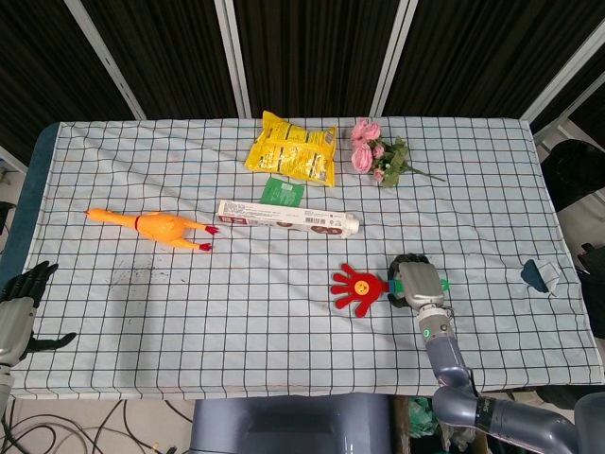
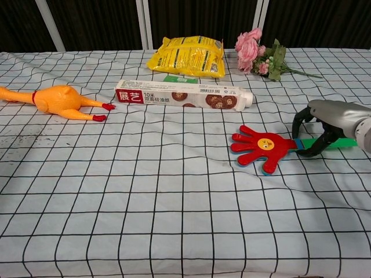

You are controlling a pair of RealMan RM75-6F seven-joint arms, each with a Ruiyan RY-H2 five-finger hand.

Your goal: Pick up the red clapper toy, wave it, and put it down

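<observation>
red clapper toy [image 2: 261, 145] is laid flat on checked cloth [image 2: 145, 197], before the paper box [image 2: 182, 95]; green handle [image 2: 336, 142] is gripped by curled fingers of right hand [image 2: 327, 124]; judged light, stiff plastic, loosely hinged; left hand [image 1: 24, 293] is kept spread, empty

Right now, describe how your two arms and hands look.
The right hand has a silver-grey metal back and black fingers; its forearm is grey, with a small green light. The left hand has a grey wrist and black fingers, showing only at the frame's edge. No markings can be read on either.
</observation>
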